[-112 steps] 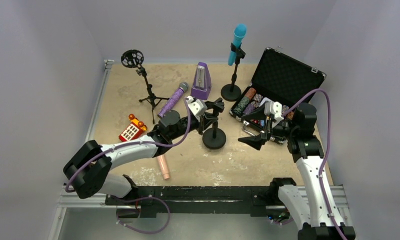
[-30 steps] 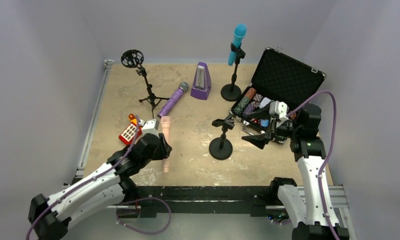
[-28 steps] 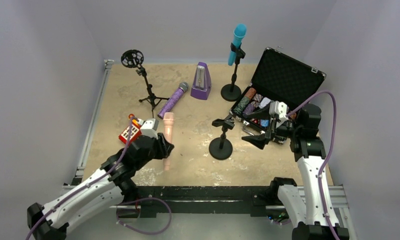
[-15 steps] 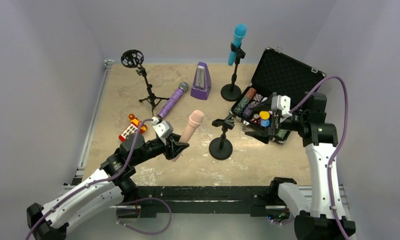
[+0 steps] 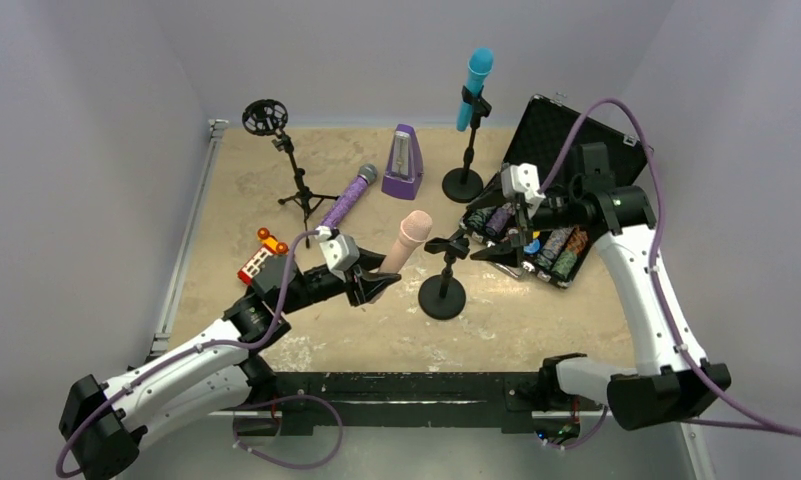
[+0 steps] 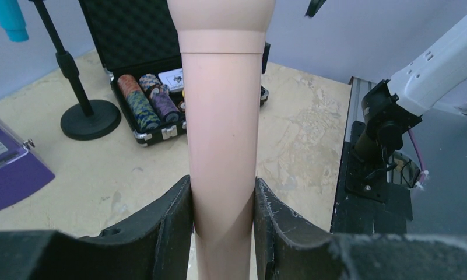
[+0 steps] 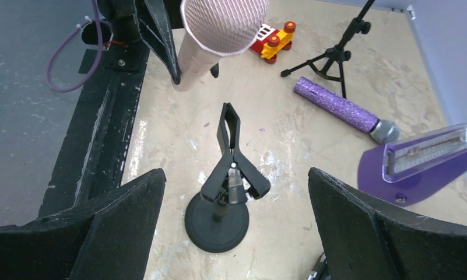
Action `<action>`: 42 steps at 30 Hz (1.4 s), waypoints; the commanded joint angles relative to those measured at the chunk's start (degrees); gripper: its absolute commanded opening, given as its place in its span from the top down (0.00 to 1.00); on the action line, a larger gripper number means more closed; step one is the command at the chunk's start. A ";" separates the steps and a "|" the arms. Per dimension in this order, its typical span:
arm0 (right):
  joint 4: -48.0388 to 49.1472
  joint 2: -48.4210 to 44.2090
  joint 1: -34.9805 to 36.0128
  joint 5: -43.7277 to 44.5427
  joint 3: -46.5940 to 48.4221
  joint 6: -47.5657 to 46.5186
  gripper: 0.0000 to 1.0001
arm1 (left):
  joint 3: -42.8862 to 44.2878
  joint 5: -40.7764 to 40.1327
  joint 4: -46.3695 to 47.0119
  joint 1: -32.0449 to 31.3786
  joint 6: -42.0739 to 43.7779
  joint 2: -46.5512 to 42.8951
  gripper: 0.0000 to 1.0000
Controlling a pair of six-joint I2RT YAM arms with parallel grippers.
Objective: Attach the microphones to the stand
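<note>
pink microphone (image 5: 404, 243) clamped low on its body in left hand (image 5: 369, 286), held above the worktop (image 5: 246, 190), tilted with its head up and to the right. head is near the clip of the short round-base stand (image 5: 443, 298), not touching it. right hand (image 5: 498, 238) has fingers wide apart, holds nothing, and hovers just right of that clip, by the open case (image 5: 576, 150) of chips. cyan microphone (image 5: 476, 78) is clipped on the tall stand (image 5: 463, 185) at the back. purple microphone (image 5: 344, 202) lies flat on the worktop between the tripod stand (image 5: 296, 185) and the purple metronome (image 5: 404, 162).
</note>
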 commanded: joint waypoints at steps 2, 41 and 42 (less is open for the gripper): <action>-6.71 6.53 4.25 2.29 5.35 -4.86 0.05 | 0.11 0.57 11.32 0.39 0.44 0.22 1.00; -3.51 10.46 8.12 -2.61 -3.29 -5.76 0.93 | 2.82 5.92 40.18 0.32 -8.77 27.68 1.00; -3.44 10.49 8.12 -2.98 -3.42 -5.45 0.92 | 3.10 6.10 40.47 0.25 -8.97 28.09 1.00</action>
